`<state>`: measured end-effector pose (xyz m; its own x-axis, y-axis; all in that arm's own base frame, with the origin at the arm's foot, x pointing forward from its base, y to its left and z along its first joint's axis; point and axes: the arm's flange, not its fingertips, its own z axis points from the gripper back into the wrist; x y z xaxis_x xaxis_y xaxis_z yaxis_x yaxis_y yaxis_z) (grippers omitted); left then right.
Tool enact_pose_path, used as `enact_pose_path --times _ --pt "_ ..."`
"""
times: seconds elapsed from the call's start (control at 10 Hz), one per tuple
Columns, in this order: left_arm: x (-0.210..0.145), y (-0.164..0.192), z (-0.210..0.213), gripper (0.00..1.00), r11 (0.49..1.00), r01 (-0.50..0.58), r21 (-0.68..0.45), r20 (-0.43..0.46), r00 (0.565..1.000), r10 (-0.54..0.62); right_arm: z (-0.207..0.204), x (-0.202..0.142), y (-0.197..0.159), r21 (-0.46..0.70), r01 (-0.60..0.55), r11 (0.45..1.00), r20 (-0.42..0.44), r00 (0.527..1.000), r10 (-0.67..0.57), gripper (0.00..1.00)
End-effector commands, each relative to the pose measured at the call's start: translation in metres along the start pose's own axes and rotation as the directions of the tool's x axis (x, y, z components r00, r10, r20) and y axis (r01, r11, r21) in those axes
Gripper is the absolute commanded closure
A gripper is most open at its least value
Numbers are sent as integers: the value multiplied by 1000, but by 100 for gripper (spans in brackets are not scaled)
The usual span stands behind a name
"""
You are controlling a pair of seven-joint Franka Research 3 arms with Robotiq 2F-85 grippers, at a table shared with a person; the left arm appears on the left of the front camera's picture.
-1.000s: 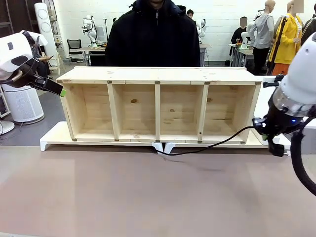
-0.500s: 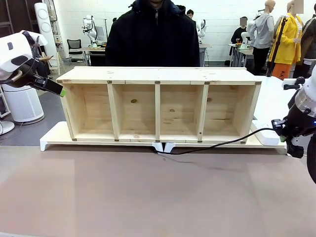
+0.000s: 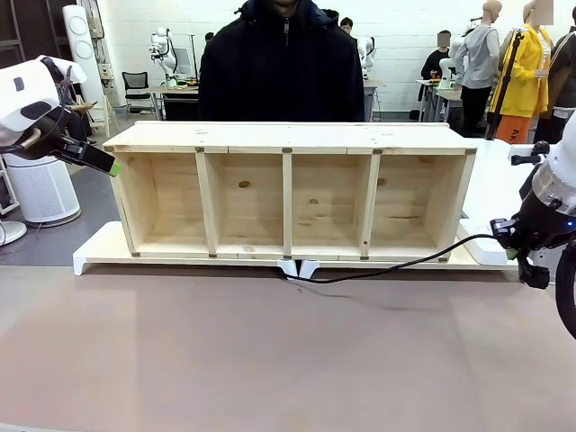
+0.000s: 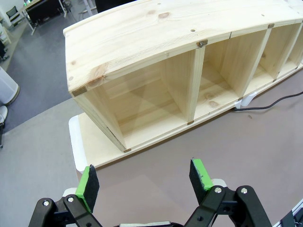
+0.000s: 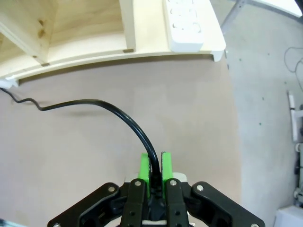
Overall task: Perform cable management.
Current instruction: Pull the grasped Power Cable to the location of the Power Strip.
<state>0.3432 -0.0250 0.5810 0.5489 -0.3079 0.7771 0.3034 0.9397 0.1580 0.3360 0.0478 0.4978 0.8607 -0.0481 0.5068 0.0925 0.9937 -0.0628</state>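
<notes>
The thin black cable (image 3: pixel 387 266) runs from under the middle of the wooden shelf unit (image 3: pixel 288 137) rightward, lifting off the table to my right gripper (image 3: pixel 501 238). In the right wrist view the green pads (image 5: pixel 144 171) of my right gripper (image 5: pixel 155 172) are shut on the cable (image 5: pixel 109 105), which arcs away to the left toward the shelf's base. My left gripper (image 3: pixel 110 166) hovers in the air beside the shelf's left end. Seen from the left wrist, that gripper (image 4: pixel 144 177) is open with nothing between its pads, and the cable (image 4: pixel 279 100) shows far off at the right.
The shelf stands on a white base board (image 3: pixel 99 247). A white power strip (image 5: pixel 184 23) lies on that board's right end (image 3: pixel 486 252). A person in a dark jacket (image 3: pixel 283 67) stands behind the shelf. Brown tabletop (image 3: pixel 270 351) stretches in front.
My right gripper has carried the cable to the right, away from the shelf's right end, then eased slightly back left. The left arm has not moved.
</notes>
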Motion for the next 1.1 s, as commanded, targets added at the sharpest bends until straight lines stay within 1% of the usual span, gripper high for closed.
enact_pose_path --times 0.0,0.1,0.2,0.4,0.5,0.7,1.0 --pt "0 1 0 0 1000 -1 1 8 1000 1 0 10 -40 -23 30 999 46 999 -28 87" --pt "0 1 0 0 1000 -1 1 8 1000 1 5 18 -61 -23 30 999 67 997 -29 87" --pt "0 1 0 0 1000 -1 1 8 1000 1 9 27 -75 -22 2 1000 100 995 0 87" --pt "0 1 0 0 1000 -1 1 8 1000 1 11 49 -91 -37 -66 997 154 986 71 87" --pt "0 1 0 0 1000 -1 1 8 1000 1 10 64 -95 -36 -91 995 167 981 96 87" --pt "0 1 0 0 1000 -1 1 8 1000 1 8 89 -98 -50 -99 994 168 980 107 87" --pt "0 1 0 0 1000 -1 1 8 1000 1 1 124 -102 -38 -67 997 173 982 73 87"
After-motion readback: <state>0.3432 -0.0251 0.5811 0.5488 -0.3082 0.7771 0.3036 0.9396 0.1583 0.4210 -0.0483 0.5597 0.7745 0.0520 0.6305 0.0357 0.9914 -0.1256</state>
